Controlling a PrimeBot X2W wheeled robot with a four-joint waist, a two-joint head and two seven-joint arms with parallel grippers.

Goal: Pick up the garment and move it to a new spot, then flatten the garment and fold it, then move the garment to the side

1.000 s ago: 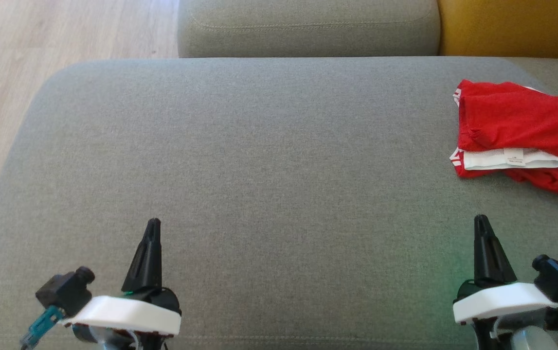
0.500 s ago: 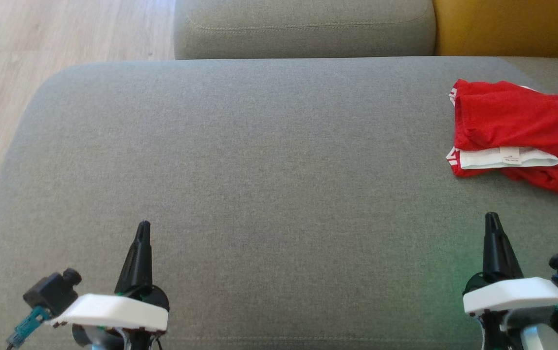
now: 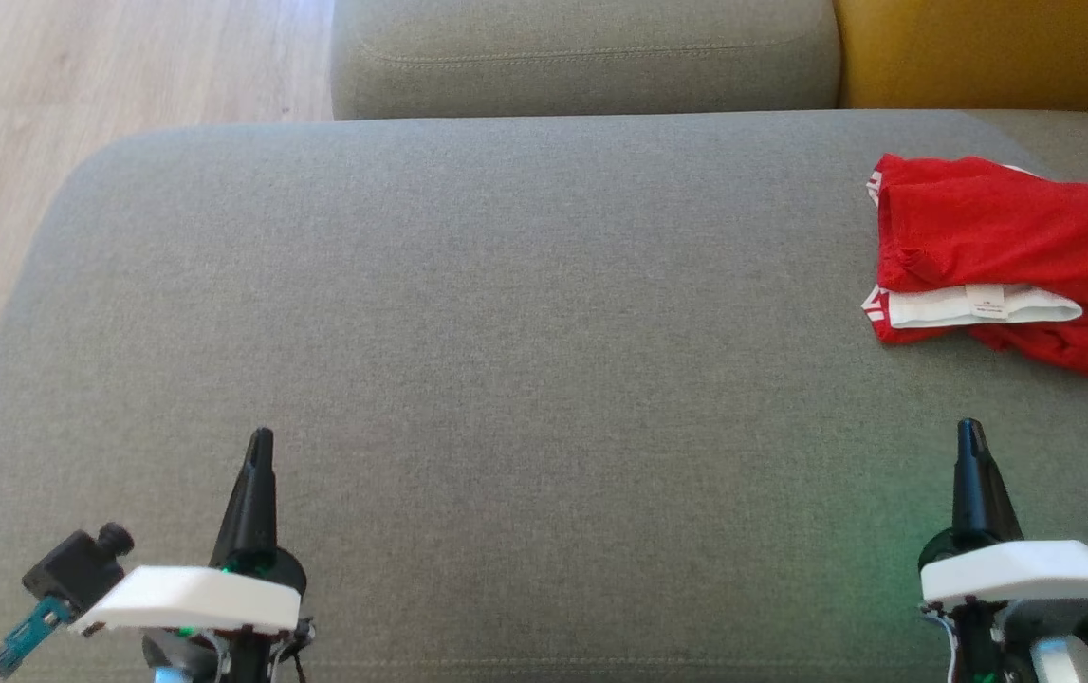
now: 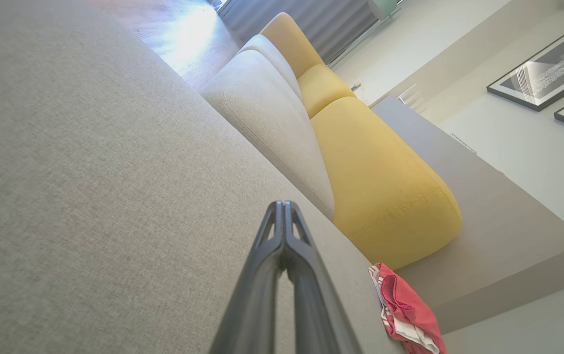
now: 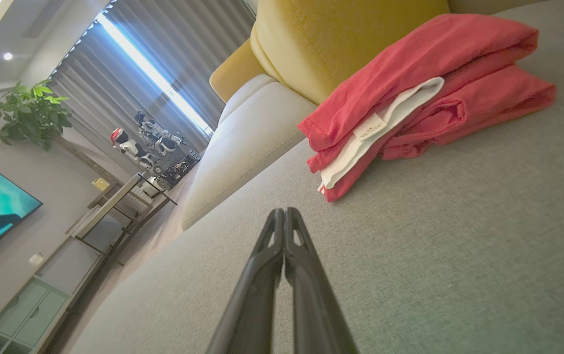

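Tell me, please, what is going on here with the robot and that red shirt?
Nothing is being handled at this moment. The garment lies roughly folded at the far right of the grey sofa cushion, with its white label showing. The left gripper and the right gripper are both shut and empty, hanging over the near part of the cushion, apart from the garment. Judging by how it lies, the folding and setting aside look done.

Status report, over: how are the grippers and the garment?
Left gripper, right gripper shut, empty. Garment folded on cushion, beyond right gripper. Nothing in the way.
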